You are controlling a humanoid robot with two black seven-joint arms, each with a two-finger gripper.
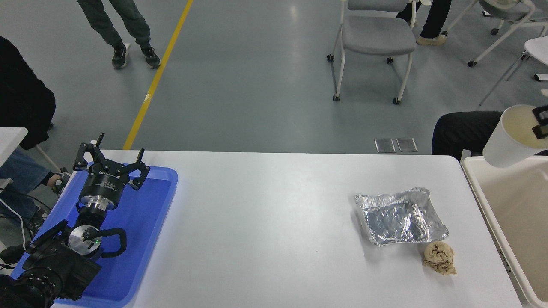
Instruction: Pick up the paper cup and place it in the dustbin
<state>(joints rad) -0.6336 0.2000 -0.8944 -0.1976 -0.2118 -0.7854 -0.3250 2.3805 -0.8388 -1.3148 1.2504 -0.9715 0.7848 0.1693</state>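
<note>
The white paper cup (pixel 507 143) hangs tilted in the air at the right edge, above the far corner of the cream dustbin (pixel 479 194). My right gripper (pixel 540 123) is shut on the cup's rim; only its fingertips show at the picture's edge, the arm is out of view. The dustbin stands against the table's right side and is cut off by the picture's edge. My left gripper (pixel 112 157) is open and parked over the blue tray at the lower left.
A crinkled silver foil tray (pixel 400 216) lies on the table's right part, with a crumpled brown paper wad (pixel 439 256) just in front of it. A blue tray (pixel 141 239) lies at the left. A seated person's dark legs (pixel 462 132) are behind the bin. Chairs stand beyond.
</note>
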